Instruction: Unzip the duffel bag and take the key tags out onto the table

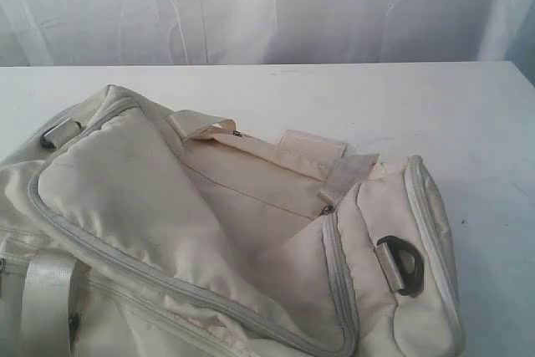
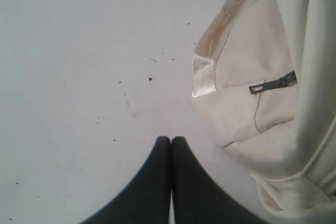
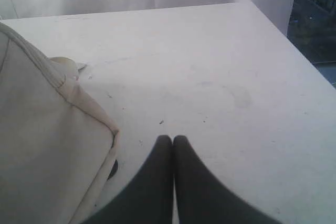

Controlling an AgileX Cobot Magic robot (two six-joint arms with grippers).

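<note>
Duffel bag point(image 1: 209, 232) lies zipper-up on the table point(image 1: 435, 114) for easy reach, flanked by left gripper point(image 2: 171, 139) and right gripper point(image 3: 172, 138), both pinched closed and empty, seemingly not yet engaged

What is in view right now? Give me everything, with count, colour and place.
duffel bag: one, cream-white with grey zipper trim, lying on the table, filling the lower exterior view
webbing strap: one, shiny white, on the bag's near left side
D-ring: one, black, on the bag's right end
zipper pull: one, dark, on the bag, left wrist view
key tags: none visible
table: one, white, under the bag
curtain: white, behind the table
left fingers: two, black, closed together, over bare table beside the bag
right fingers: two, black, closed together, over bare table beside the bag
</note>
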